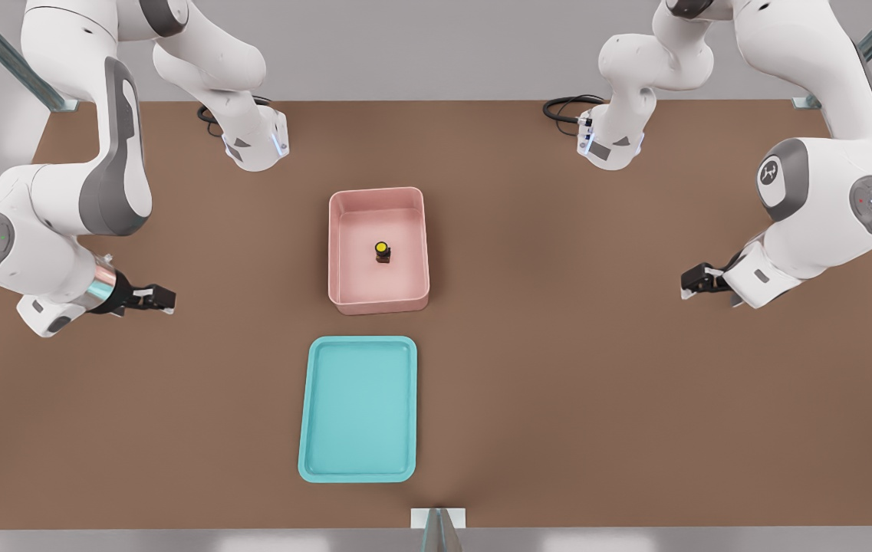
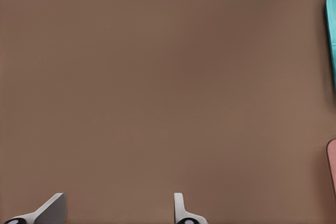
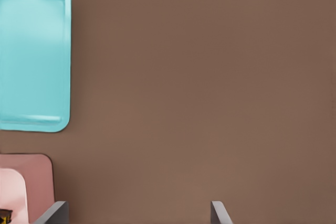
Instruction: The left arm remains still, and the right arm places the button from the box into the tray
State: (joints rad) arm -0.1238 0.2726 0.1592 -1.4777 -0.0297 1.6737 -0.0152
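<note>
You have everything left: the button [image 1: 382,251] sits mid-frame inside the pink box [image 1: 379,305], the turquoise tray [image 1: 358,473] below holds nothing, and your gripper [image 1: 162,298] hovers at left, jaws spread.

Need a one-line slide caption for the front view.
Right gripper open over bare table, at the front view's left of pink box holding yellow-capped button; turquoise tray empty.
</note>
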